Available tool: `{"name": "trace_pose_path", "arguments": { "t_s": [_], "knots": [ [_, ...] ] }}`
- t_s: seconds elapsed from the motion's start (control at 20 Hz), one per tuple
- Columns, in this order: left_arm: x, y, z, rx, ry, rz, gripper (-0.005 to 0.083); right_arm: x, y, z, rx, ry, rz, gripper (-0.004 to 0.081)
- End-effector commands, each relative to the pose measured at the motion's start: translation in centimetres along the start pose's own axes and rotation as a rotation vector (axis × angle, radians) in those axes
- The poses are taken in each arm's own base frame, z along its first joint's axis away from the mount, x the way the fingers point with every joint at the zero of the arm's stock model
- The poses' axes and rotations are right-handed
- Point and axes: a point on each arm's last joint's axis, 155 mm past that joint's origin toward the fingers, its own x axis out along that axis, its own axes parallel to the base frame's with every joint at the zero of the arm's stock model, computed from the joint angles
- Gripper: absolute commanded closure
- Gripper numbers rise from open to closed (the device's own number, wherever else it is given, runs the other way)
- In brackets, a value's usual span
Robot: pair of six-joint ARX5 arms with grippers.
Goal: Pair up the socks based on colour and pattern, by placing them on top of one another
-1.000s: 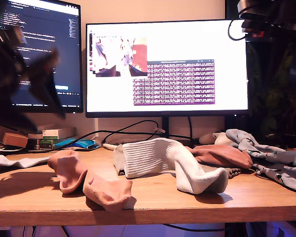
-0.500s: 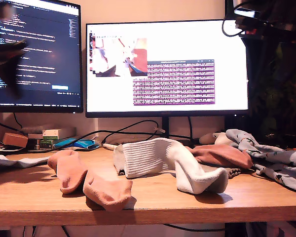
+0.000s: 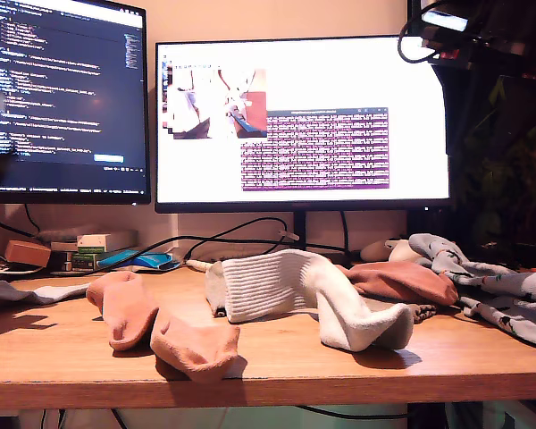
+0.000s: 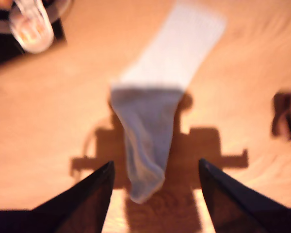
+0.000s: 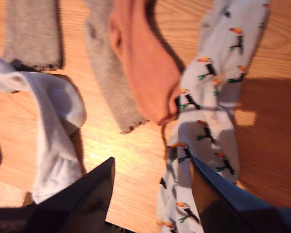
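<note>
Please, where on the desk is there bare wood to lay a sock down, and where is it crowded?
Bare wood lies along the front edge of the desk, between the salmon-pink sock and the white ribbed sock. Toward the exterior view's right it is crowded: the second salmon-pink sock and toucan-print socks pile together.

pink sock (image 3: 161, 326) front | white ribbed sock (image 3: 308, 295) centre | desk (image 3: 268, 366) | 2 monitors (image 3: 302, 121)

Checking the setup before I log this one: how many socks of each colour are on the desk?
Pink socks: 2
White socks: 2
Grey-beige socks: 2
Printed socks: 2, it seems; they overlap
Total: 8
</note>
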Motion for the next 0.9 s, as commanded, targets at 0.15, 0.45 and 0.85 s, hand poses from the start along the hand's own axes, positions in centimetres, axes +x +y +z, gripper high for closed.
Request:
{"name": "trace_pose_path", "arguments": {
  "t_s": [0.15,0.45,0.85],
  "knots": [
    [1.6,0.1,-1.4,-0.001,0.062,0.003,0.0297,0.6,0.2,-0.5,-0.005,0.018,0.007,0.0329],
    [1.5,0.2,-2.5,-0.013,0.103,-0.002,0.0797,0.6,0.2,-0.6,-0.005,0.02,0.007,0.0329],
    [1.1,-1.7,-4.5,-0.121,0.183,-0.114,0.0796,0.6,0.3,-0.6,-0.005,0.019,0.01,0.0329]
  ]
}}
